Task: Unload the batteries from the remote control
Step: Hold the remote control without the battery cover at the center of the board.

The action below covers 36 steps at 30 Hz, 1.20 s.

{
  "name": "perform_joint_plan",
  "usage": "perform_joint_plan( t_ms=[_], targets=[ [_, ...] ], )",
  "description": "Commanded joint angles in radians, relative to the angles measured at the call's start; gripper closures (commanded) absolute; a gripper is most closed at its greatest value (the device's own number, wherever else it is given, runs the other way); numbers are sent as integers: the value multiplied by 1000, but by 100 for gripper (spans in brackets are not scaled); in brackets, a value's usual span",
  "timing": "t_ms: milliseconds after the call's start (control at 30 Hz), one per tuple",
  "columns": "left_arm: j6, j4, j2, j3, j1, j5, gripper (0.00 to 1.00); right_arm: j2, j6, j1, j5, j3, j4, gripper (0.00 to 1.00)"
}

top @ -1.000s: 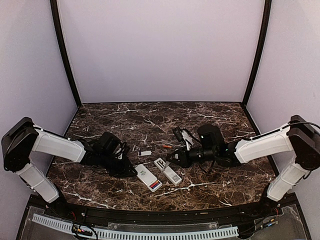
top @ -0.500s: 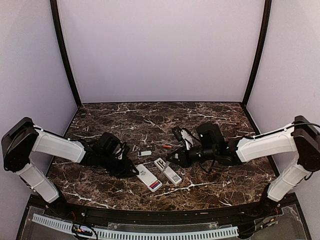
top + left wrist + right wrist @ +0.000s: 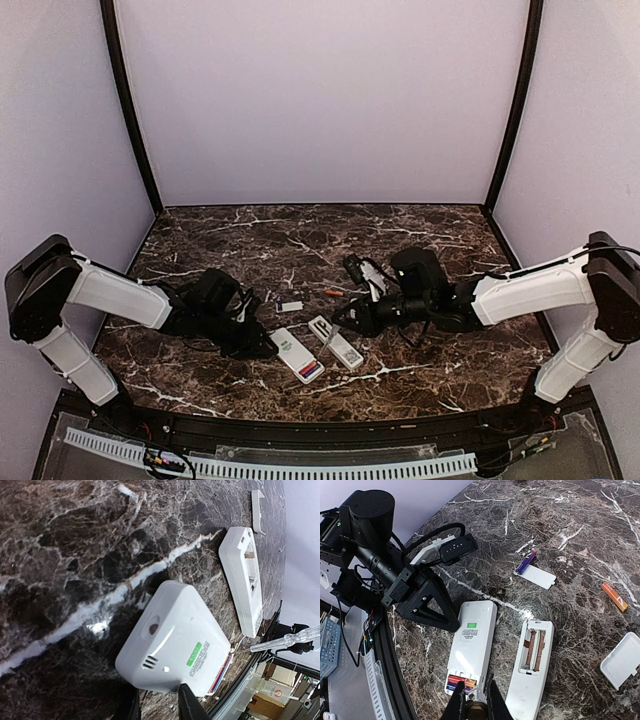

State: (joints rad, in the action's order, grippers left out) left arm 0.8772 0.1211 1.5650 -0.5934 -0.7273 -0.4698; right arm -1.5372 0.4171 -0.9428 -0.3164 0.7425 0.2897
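Note:
A white remote lies back-up, its open bay showing red and dark blue batteries. My right gripper is shut on a clear-handled screwdriver. The tool's tip sits at that bay's edge. My left gripper is at the remote's other end. Its fingers are slightly apart and touch the casing. A second remote lies beside it with an empty bay. A loose purple battery and an orange battery lie further back.
Two white cover plates lie on the marble table, one by the purple battery, one to the right. The table's front edge and rail are close in front of the remotes. My right gripper and left gripper flank the remotes.
My right gripper has edged a little left toward the remote with the screwdriver. The left arm has barely moved.

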Motion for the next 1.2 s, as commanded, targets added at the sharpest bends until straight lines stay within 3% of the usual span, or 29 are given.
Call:
perform_joint_plan(
  t_ms=[0, 433, 1033, 1167],
  targets=[
    [17, 5, 16, 26, -12, -24, 74, -17, 18, -13, 16, 14, 17, 100],
    [42, 49, 48, 30, -36, -50, 81, -73, 154, -13, -22, 13, 119, 100],
    [47, 52, 59, 27, -44, -45, 85, 18, 244, -8, -47, 31, 86, 100],
    [48, 53, 62, 26, -47, -43, 85, 30, 221, -10, 8, 39, 25, 100]
  ],
)
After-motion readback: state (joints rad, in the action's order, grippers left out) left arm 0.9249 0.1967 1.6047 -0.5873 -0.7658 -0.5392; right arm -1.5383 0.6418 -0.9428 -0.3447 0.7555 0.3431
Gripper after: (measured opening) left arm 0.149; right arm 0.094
